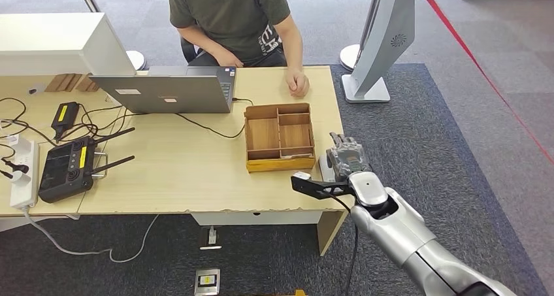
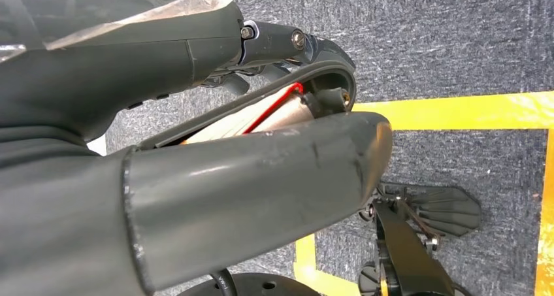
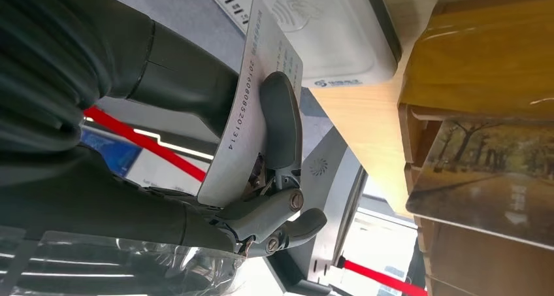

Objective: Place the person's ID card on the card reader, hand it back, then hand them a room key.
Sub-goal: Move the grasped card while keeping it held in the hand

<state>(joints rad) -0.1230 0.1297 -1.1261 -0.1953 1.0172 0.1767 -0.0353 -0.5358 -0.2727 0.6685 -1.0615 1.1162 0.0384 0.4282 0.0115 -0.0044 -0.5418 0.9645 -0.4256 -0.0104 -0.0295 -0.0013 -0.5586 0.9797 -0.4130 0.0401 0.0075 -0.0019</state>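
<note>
the right hand (image 3: pixel 261 152) pinches the pale printed id card (image 3: pixel 251 106), face angled toward the white flat card reader (image 3: pixel 307 28) beside the compartmented wooden tray (image 1: pixel 279 138), probably for scanning; the left hand is open and empty.

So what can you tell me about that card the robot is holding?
The card is thin, flat and pale grey-white, with a line of small dark numbers printed along one long edge and faint print on its face. The right hand pinches it between the thick grey thumb and the darker fingers, and it sticks out past them. It sits close to the white card reader on the table edge; whether they touch is unclear.
</note>
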